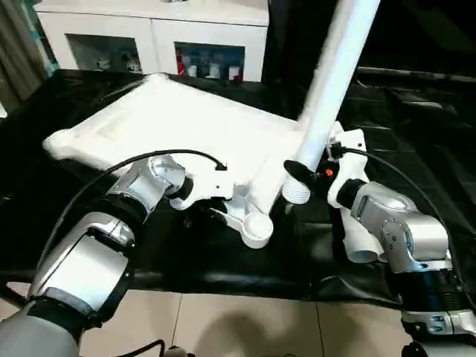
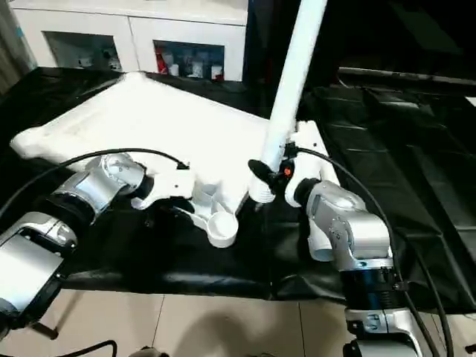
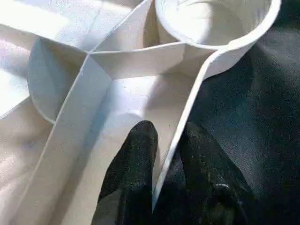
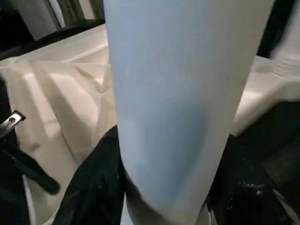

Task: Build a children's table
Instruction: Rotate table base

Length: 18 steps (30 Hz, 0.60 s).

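Observation:
The white tabletop (image 1: 178,119) lies upside down on the black cloth, ribs up. One of its round corner sockets (image 1: 256,229) is at the near edge. My left gripper (image 1: 202,214) is shut on the tabletop's rim wall just beside that socket (image 3: 215,23), with one black finger (image 3: 131,173) on each side of the wall. My right gripper (image 1: 306,175) is shut on a white tubular leg (image 1: 335,67). The leg stands tilted, with its ribbed lower end (image 1: 296,192) above the black cloth just right of the tabletop, close to the socket. A second leg (image 1: 358,244) lies under my right forearm.
Black cloth (image 1: 223,260) covers the large table, whose front edge meets pale floor tiles (image 1: 245,327). A white glass-door cabinet (image 1: 149,37) stands behind it. More black cloth (image 2: 416,149) spreads to the right of the tabletop.

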Motion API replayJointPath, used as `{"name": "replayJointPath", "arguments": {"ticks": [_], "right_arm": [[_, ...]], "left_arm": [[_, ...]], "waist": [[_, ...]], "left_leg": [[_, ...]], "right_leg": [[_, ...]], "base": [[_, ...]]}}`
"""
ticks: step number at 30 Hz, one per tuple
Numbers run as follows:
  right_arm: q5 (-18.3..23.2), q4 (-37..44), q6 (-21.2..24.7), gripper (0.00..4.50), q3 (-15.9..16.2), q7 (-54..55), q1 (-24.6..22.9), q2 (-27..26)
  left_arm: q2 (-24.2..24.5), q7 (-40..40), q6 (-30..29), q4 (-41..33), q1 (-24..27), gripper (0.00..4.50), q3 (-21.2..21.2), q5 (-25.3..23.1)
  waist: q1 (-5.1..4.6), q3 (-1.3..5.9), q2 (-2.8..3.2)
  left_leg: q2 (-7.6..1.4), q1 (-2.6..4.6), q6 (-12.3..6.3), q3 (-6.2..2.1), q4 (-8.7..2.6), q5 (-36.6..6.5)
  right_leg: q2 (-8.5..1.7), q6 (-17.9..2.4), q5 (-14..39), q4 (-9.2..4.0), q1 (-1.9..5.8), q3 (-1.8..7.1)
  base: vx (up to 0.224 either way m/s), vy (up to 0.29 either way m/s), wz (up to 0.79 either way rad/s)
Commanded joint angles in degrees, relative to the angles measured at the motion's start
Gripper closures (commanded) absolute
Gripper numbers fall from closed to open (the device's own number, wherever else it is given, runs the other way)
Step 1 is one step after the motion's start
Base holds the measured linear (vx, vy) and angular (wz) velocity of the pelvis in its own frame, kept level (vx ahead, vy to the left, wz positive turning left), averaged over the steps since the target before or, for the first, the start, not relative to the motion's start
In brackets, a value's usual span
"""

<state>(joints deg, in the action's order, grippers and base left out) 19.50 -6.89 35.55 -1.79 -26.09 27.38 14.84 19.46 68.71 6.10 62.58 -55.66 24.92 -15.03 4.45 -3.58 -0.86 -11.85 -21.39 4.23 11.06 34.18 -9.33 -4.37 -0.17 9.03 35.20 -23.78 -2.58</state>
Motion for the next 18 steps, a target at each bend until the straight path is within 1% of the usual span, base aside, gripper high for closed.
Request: {"name": "replayJointPath", "arguments": {"ticks": [1, 2, 3, 4, 5, 6, 7, 8, 9, 10, 11, 12, 13, 14, 15, 16, 17, 18], "right_arm": [[-0.51, 1.03, -0.85, 2.61, -0.09, 0.45, -0.33, 0.05], [-0.39, 1.04, -0.84, 2.61, 0.17, 0.74, -0.46, -0.37], [-0.33, 1.02, -0.82, 2.61, 0.25, 0.88, -0.51, -0.61], [-0.29, 0.96, -0.82, 2.61, 0.33, 1.01, -0.57, -0.88], [-0.29, 0.89, -0.9, 2.61, 0.4, 1.16, -0.64, -1.17], [-0.29, 0.89, -0.9, 2.61, 0.4, 1.16, -0.64, -1.17], [-0.33, 0.82, -0.95, 2.61, 0.41, 1.24, -0.65, -1.36], [-0.39, 0.56, -1.16, 2.61, 0.47, 1.38, -0.74, -1.76], [-0.69, 0.12, -1.86, 2.61, 0.54, 1.6, -0.85, -2.24], [-0.94, -0.26, -2.57, 2.61, 0.62, 1.75, -0.96, -2.64], [-1.04, -0.4, -2.84, 2.61, 0.65, 1.8, -1.01, -2.79], [-1.36, -0.85, -3.7, 2.61, 0.85, 1.78, -1.03, -3.01], [-1.37, -0.86, -3.72, 2.61, 0.86, 1.78, -1.03, -3.01], [-1.75, -1.3, -4.59, 2.61, 1.3, 1.39, -0.92, -2.91], [-1.92, -1.44, -4.92, 2.61, 1.52, 1.15, -0.87, -2.82], [-1.92, -1.44, -4.92, 2.61, 1.52, 1.15, -0.87, -2.82], [-2.22, -1.48, -5.1, 2.61, 1.93, 0.85, -0.83, -2.6], [-2.54, -1.45, -5.3, 2.61, 2.43, 0.43, -0.86, -2.36]], "left_arm": [[0.76, -5.23, -4.26, 1.42, 1.62, 3.77, -2.42, 1.13], [0.77, -8.3, -7.2, 0.97, 2.78, 3.78, -3.77, 1.75], [0.8, -9.6, -8.19, 0.74, 3.34, 3.82, -4.22, 1.9], [0.81, -10.94, -8.82, 0.49, 3.9, 3.85, -4.63, 2.03], [0.85, -11.75, -9.43, -0.2, 4.55, 3.87, -4.97, 2.13], [0.85, -11.75, -9.43, -0.2, 4.55, 3.89, -4.97, 2.13], [0.9, -12.14, -10.22, -1.16, 5.1, 3.94, -5.21, 2.15], [0.9, -12.23, -10.77, -2.62, 6.11, 4.0, -5.64, 2.51], [0.82, -12.07, -10.87, -4.76, 7.51, 4.05, -6.28, 2.9], [0.72, -12.28, -10.32, -6.7, 8.88, 4.1, -6.82, 3.34], [0.69, -12.37, -9.92, -7.6, 9.49, 4.16, -7.02, 3.54], [0.48, -11.92, -8.23, -10.55, 11.45, 4.23, -7.6, 4.82], [0.48, -11.89, -8.19, -10.61, 11.5, 4.23, -7.61, 4.86], [0.11, -10.2, -6.3, -12.67, 12.99, 4.35, -8.16, 6.65], [-0.04, -9.46, -5.73, -13.48, 13.54, 4.35, -8.37, 7.34], [-0.04, -9.46, -5.73, -13.48, 13.54, 4.47, -8.37, 7.34], [-0.02, -9.2, -4.43, -14.13, 14.1, 4.47, -8.39, 7.62], [0.04, -9.16, -4.63, -15.01, 14.71, 4.49, -8.6, 7.93]], "waist": [[0.33, 4.24, -0.01], [0.23, 4.27, -0.29], [-0.01, 4.18, -0.56], [-0.11, 4.11, -0.69], [-0.33, 4.06, -0.48], [-0.45, 4.12, -0.47], [-0.67, 4.04, -0.59], [-0.78, 4.06, -0.64], [-0.86, 4.08, -0.74], [-0.84, 4.13, -0.68], [-0.9, 4.04, -0.66], [-0.79, 4.24, -0.59], [-0.85, 4.18, -0.54], [-0.74, 4.2, -0.54], [-0.7, 4.21, -0.44], [-0.62, 4.26, -0.36], [-0.56, 4.29, -0.35], [-0.55, 4.28, -0.46]], "left_leg": [[-0.58, 0.56, 1.23, -0.83, -4.01, -14.47], [-0.52, 0.56, 1.33, -0.88, -4.05, -14.72], [-0.51, 0.37, 1.35, -0.96, -4.15, -14.68], [-0.44, 0.38, 1.31, -0.98, -4.18, -14.92], [-0.38, 0.55, 1.23, -1.02, -4.16, -15.55], [-0.37, 0.54, 1.2, -1.03, -4.12, -15.5], [-0.36, 0.37, 1.06, -1.13, -4.28, -15.5], [-0.49, 0.5, 0.94, -1.17, -4.26, -15.53], [-0.4, 0.7, 0.64, -1.0, -4.13, -15.57], [-0.58, 0.73, 0.64, -1.05, -4.1, -15.44], [-0.66, 0.75, 0.53, -1.04, -4.18, -15.67], [-0.75, 1.2, 0.41, -0.87, -4.03, -15.68], [-0.81, 1.09, 0.47, -0.9, -4.11, -15.63], [-0.81, 1.05, 0.39, -0.82, -4.2, -15.49], [-0.74, 1.06, 0.39, -0.72, -4.19, -15.53], [-0.84, 1.08, 0.54, -0.78, -4.23, -15.53], [-0.79, 1.13, 0.59, -0.69, -4.25, -15.57], [-0.84, 1.05, 0.68, -0.72, -4.28, -15.65]], "right_leg": [[-3.46, -11.41, 16.4, -4.29, 3.57, 1.76], [-3.44, -10.49, 18.3, -4.53, 3.62, 1.72], [-3.44, -10.16, 19.24, -4.53, 3.69, 1.66], [-3.38, -9.7, 20.47, -4.7, 3.58, 1.58], [-3.38, -8.89, 22.89, -5.07, 3.4, 1.53], [-3.37, -8.67, 23.22, -5.07, 3.42, 1.54], [-3.32, -7.89, 24.58, -5.31, 3.41, 1.44], [-3.4, -7.82, 24.93, -5.25, 3.25, 1.43], [-3.34, -7.8, 25.31, -5.55, 2.95, 1.51], [-3.54, -8.21, 24.72, -5.39, 2.95, 1.59], [-3.48, -8.37, 24.88, -5.42, 2.75, 1.57], [-3.39, -8.89, 23.32, -5.42, 2.43, 1.76], [-3.31, -9.34, 22.11, -5.22, 2.47, 1.8], [-3.15, -9.73, 20.61, -5.11, 2.5, 1.77], [-3.05, -9.98, 19.53, -5.01, 2.41, 1.81], [-3.15, -10.2, 18.88, -4.85, 2.51, 1.81], [-3.0, -10.37, 17.96, -4.81, 2.44, 1.84], [-3.09, -10.43, 17.29, -4.71, 2.59, 1.88]], "base": [[0.0, 0.0, 0.0], [0.0, 0.0, 0.0], [0.0, 0.0, 0.0], [0.0, 0.0, 0.0], [0.0, 0.0, 0.0], [0.0, 0.0, 0.0], [0.0, 0.0, 0.0], [0.0, 0.0, 0.0], [0.0, 0.0, 0.0], [0.0, 0.0, 0.0], [0.0, 0.0, 0.0], [0.0, 0.0, 0.0], [0.0, 0.0, 0.0], [0.0, 0.0, 0.0], [0.0, 0.0, 0.0], [0.0, 0.0, 0.0], [0.0, 0.0, 0.0], [0.0, 0.0, 0.0]]}}
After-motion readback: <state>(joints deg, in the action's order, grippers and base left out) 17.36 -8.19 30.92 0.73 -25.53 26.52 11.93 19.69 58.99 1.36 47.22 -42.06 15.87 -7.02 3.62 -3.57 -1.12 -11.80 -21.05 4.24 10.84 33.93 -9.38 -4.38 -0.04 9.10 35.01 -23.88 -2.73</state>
